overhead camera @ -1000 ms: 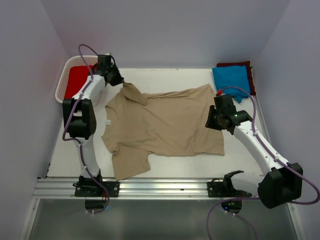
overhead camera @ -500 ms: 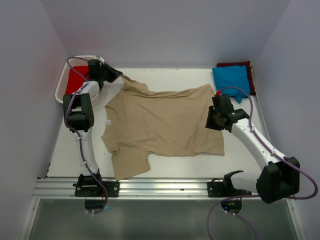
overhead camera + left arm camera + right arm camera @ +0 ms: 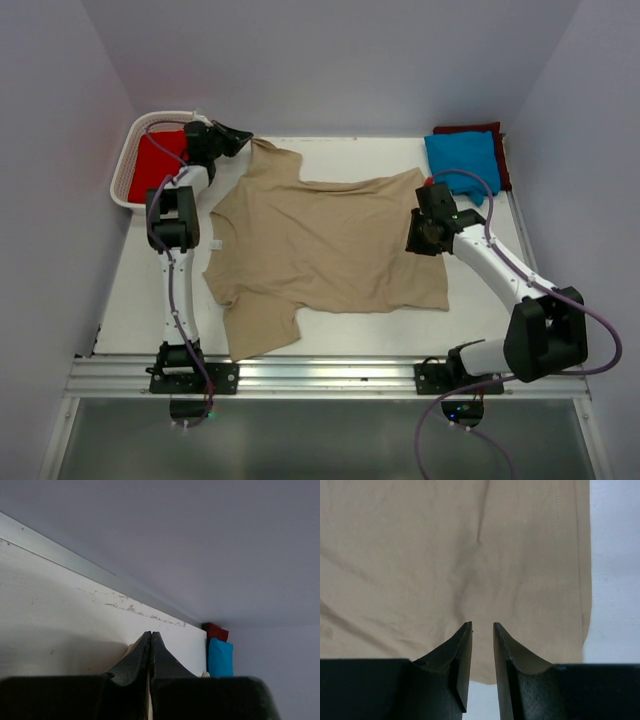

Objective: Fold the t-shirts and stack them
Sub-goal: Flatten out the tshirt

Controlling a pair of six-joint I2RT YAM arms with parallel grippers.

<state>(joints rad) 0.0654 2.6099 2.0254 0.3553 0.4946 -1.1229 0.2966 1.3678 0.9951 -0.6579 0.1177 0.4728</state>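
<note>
The tan t-shirt (image 3: pixel 325 240) lies spread flat on the white table (image 3: pixel 350 150), front down or up I cannot tell. My left gripper (image 3: pixel 238 136) is at the back left, shut on the tip of its far sleeve (image 3: pixel 265 158), which is pulled out toward the back edge. In the left wrist view the gripper (image 3: pixel 151 635) shows closed pads with a sliver of tan cloth (image 3: pixel 148 706) between them. My right gripper (image 3: pixel 418 238) hovers over the shirt's right hem; in the right wrist view the gripper (image 3: pixel 482 626) is open a little, holding nothing, above the tan cloth (image 3: pixel 445 555).
A folded blue t-shirt (image 3: pixel 462 160) lies on a dark maroon one (image 3: pixel 488 129) at the back right corner. A red t-shirt (image 3: pixel 155 160) sits in the white lattice basket (image 3: pixel 122 178) at the back left. Walls close in on three sides.
My left gripper has swung toward the back wall with the sleeve, drawing it out straighter. The right gripper has crept slightly left and back along the hem.
</note>
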